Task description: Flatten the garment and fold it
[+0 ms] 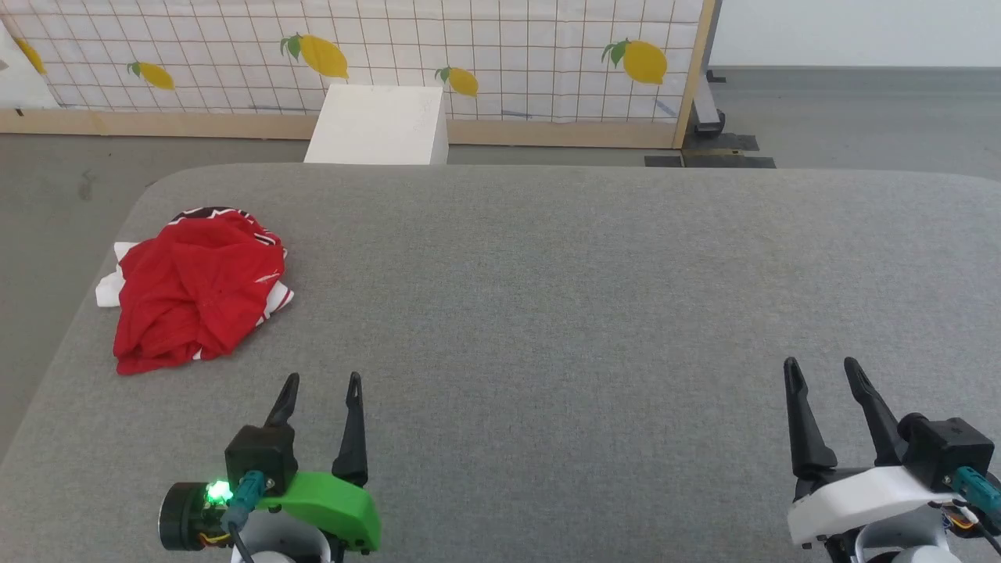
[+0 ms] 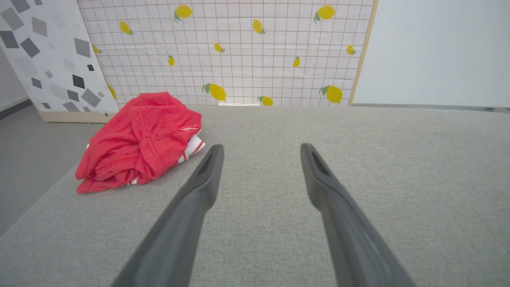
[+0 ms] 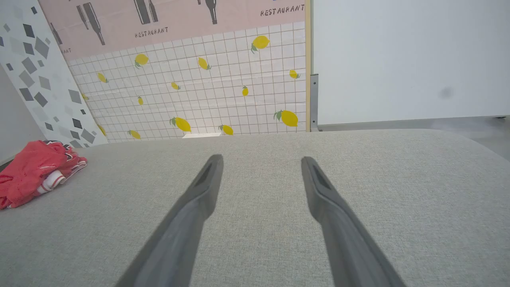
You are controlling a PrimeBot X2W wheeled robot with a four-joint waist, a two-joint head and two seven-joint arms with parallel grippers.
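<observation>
Red garment (image 1: 195, 289) is seen bunched at the left edge of the tabletop (image 1: 563, 297), ahead of the left end effector (image 1: 324, 378). It and the right end effector (image 1: 821, 363) are spread wide; nothing is gripped.

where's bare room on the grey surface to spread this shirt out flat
Bare: the grey surface from the garment rightward across the whole middle, and the strip between left claw and right claw. Crowded only at the left edge, under the garment.
</observation>
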